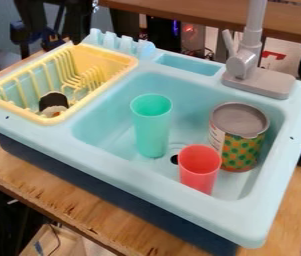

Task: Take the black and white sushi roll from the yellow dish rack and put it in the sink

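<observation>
A light blue toy sink (106,145) holds a green cup (151,127), a red cup (199,167) and a tin can (238,137). The green cup is upright left of the can. Close against the can's front left stands the red cup, nearer the camera. The can has a grey top and a green-and-orange patterned side. A yellow dish rack (129,64) sits in the sink unit's left part, with a small black and whitish object (54,104) lying in its front corner.
The grey faucet (247,62) rises at the back right of the sink. A shallow tray recess (189,65) and light blue upright prongs (119,42) line the back edge. The unit stands on a wooden table (79,202).
</observation>
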